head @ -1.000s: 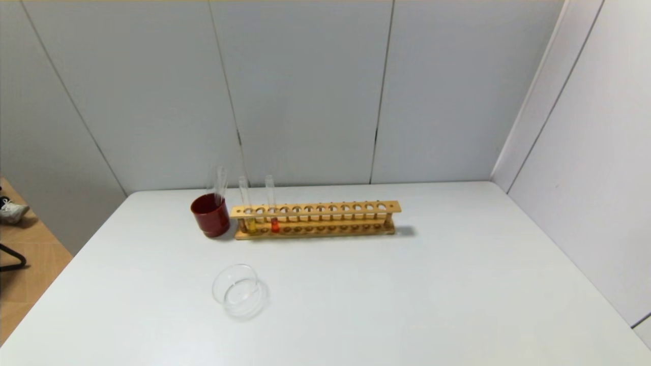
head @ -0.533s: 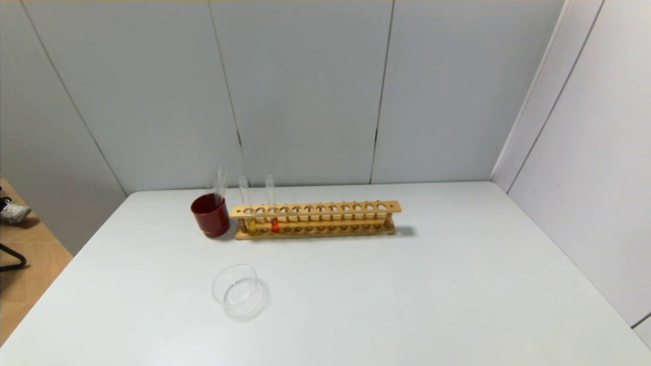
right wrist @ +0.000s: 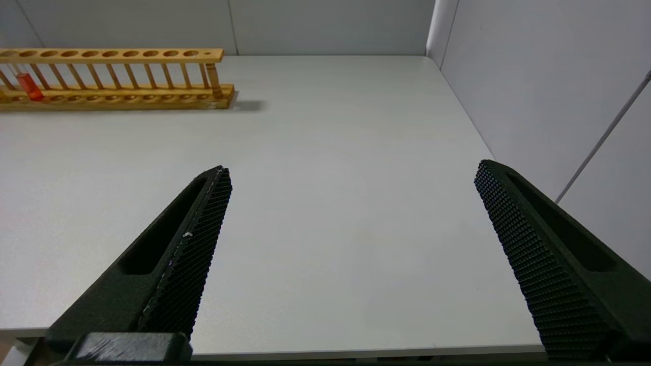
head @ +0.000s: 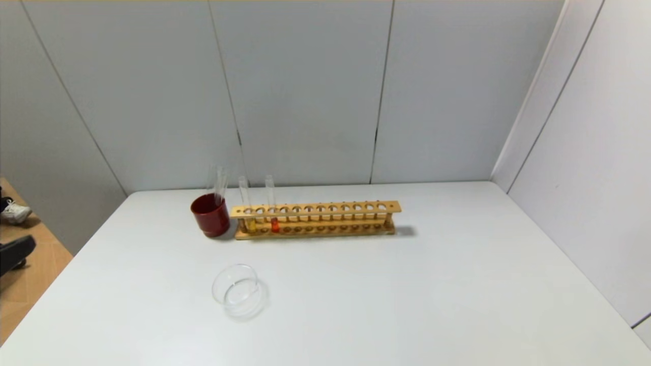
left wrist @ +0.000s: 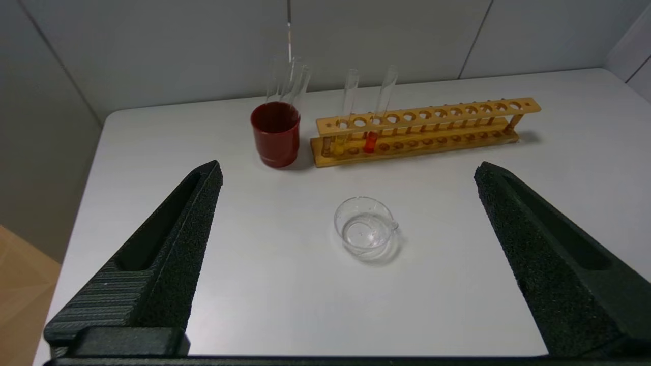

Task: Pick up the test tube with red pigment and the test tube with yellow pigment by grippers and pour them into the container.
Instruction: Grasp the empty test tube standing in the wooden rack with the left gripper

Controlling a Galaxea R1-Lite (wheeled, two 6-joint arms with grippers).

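From my head view, the long wooden test-tube rack (head: 315,219) stands at the back of the white tabletop (head: 407,295); the thin glass tube with yellow liquid (head: 247,211) sits in its leftmost hole and the thin glass tube with red-orange liquid (head: 272,208) two holes right of it. The small clear glass dish (head: 238,293) lies in front of the rack's left end, the dark red cup (head: 210,215) touching or just beside that end. A dark shape has just appeared at the far left edge, probably my left arm starting in. My left wrist view shows my left tool (left wrist: 346,175) spread wide, holding nothing, short of the dish. My right wrist view shows my right tool (right wrist: 351,175) equally wide and empty, well short of the rack's right end.
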